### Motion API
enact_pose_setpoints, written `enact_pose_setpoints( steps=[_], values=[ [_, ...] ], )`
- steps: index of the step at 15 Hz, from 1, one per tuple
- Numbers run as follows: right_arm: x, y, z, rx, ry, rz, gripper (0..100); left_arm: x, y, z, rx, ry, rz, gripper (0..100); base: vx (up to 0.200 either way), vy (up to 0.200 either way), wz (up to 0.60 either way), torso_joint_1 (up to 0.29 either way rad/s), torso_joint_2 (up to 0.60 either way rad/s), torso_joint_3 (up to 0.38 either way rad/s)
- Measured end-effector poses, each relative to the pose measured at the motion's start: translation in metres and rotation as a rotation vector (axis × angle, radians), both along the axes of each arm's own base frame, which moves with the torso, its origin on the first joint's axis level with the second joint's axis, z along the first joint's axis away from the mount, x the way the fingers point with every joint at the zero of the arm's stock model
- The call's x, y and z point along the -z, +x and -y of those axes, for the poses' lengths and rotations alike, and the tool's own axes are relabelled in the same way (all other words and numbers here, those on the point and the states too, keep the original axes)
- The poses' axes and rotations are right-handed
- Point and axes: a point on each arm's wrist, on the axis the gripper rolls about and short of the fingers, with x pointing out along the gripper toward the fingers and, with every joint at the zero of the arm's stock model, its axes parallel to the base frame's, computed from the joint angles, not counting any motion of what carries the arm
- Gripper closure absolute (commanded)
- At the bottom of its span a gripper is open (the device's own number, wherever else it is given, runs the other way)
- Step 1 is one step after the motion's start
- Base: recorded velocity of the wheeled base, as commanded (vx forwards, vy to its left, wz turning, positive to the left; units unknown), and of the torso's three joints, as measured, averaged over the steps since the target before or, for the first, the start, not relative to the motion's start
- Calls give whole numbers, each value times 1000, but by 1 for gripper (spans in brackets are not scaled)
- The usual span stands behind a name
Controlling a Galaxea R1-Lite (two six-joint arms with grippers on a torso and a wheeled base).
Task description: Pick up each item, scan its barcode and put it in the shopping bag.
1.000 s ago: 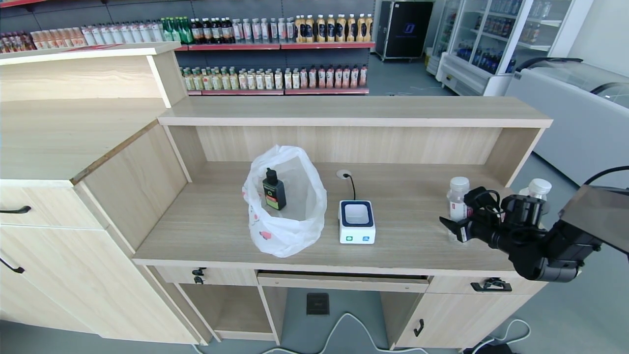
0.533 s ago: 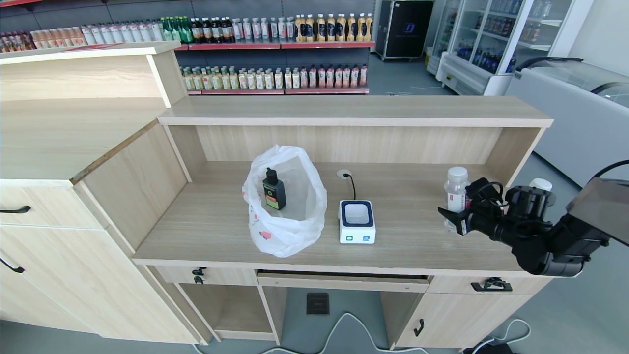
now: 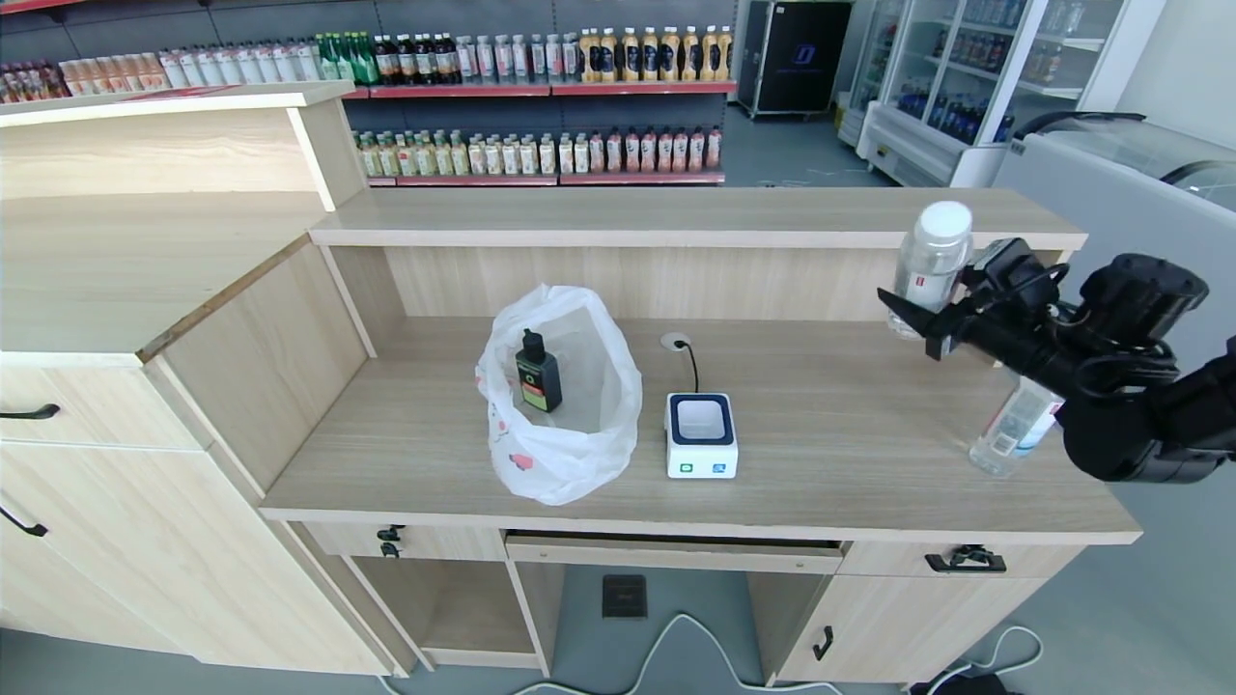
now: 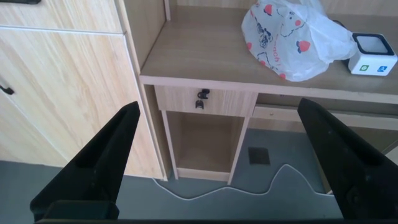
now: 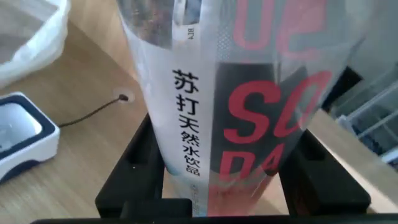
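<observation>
My right gripper [image 3: 932,319] is shut on a clear soda bottle [image 3: 929,261] with a white cap, holding it upright in the air above the counter's right end. In the right wrist view the soda bottle [image 5: 230,93] stands between the black fingers [image 5: 134,180]. A second clear bottle [image 3: 1014,425] stands on the counter behind my right arm, partly hidden. The white scanner [image 3: 701,434] sits mid-counter. The white shopping bag [image 3: 560,396] stands open to its left with a dark bottle [image 3: 538,372] inside. My left gripper [image 4: 217,168] is open, raised higher than the counter top.
The wooden counter [image 3: 821,483] has a raised back shelf [image 3: 695,217] just behind the lifted bottle. The scanner's cable [image 3: 690,362] runs to a hole in the counter. In the left wrist view the bag [image 4: 292,37] and scanner [image 4: 372,55] sit above a drawer [image 4: 202,99].
My right gripper has lifted the soda bottle off the counter and raised it, up to the height of the back shelf. The second bottle now shows below my arm.
</observation>
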Motion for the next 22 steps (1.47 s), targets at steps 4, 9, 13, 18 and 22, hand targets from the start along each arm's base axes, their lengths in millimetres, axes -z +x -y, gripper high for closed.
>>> enact_pose_setpoints(
  steps=[4, 9, 13, 18, 22],
  values=[
    [-79, -34, -40, -378, 162, 55, 100, 0, 0, 0, 0, 0, 0, 0, 0, 0, 0, 0, 0, 0],
    [-110, -80, -69, -643, 155, -64, 100, 0, 0, 0, 0, 0, 0, 0, 0, 0, 0, 0, 0, 0],
    [-117, -121, -92, -822, 229, -246, 100, 0, 0, 0, 1, 0, 0, 0, 0, 0, 0, 0, 0, 0],
    [-115, -173, -95, -1063, 251, -569, 100, 0, 0, 0, 0, 0, 0, 0, 0, 0, 0, 0, 0, 0],
    [-122, -188, -91, -1071, 261, -605, 100, 0, 0, 0, 0, 0, 0, 0, 0, 0, 0, 0, 0, 0]
  ],
)
